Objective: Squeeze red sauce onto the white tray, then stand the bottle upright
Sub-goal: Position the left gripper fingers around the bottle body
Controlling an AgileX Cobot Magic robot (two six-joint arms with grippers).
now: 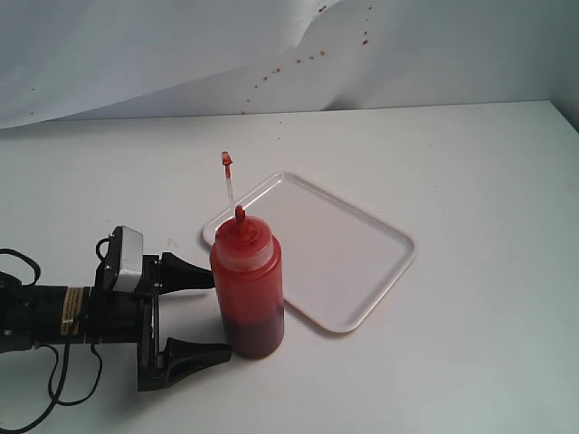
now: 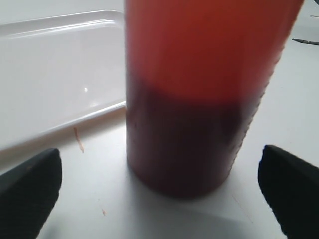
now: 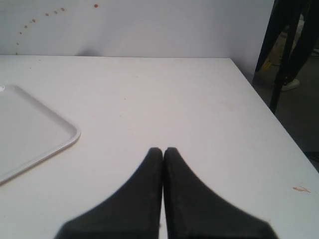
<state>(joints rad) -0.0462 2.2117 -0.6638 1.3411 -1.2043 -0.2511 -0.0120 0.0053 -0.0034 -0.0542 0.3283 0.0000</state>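
Zero drops show on the white tray (image 1: 380, 271), so squeezing looks not yet done; bottle (image 1: 248, 289) stands upright on desk (image 1: 470, 163) just beside the tray, left tool (image 1: 220, 313) released and flanking it, right tool (image 3: 163, 152) clenched empty.

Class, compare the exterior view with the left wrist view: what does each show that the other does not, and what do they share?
Only the exterior view shows the bottle's red cap with its nozzle, most of the tray, the left arm and the red specks on the backdrop. Only the left wrist view shows close up a small red streak on the table beside the tray. Both show the bottle upright on the table next to the tray, dark sauce in its lower part, and the open left gripper facing it.
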